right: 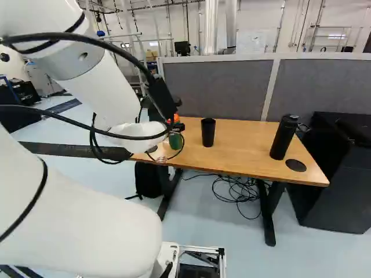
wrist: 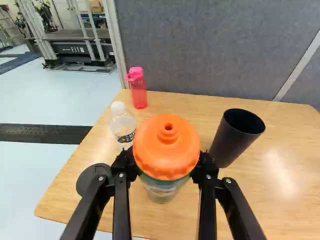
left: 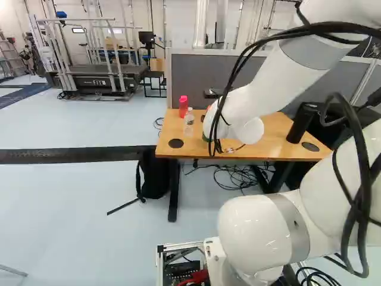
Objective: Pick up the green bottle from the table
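Honey-tan is the surface (wrist: 260, 210), with a pinkish-red bottle (wrist: 139, 93) and a clear, white-capped bottle (wrist: 121, 122) labelled in dark blue and white near its far left corner, a green bottle (wrist: 161, 186) topped bright orange, and a black flask (right: 283, 139) near its right edge.

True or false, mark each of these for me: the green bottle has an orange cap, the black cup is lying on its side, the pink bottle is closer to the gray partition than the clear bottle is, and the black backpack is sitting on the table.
The green bottle has an orange cap. True.
The black cup is lying on its side. False: it stands upright on the table.
The pink bottle is closer to the gray partition than the clear bottle is. True.
The black backpack is sitting on the table. False: it is on the floor.
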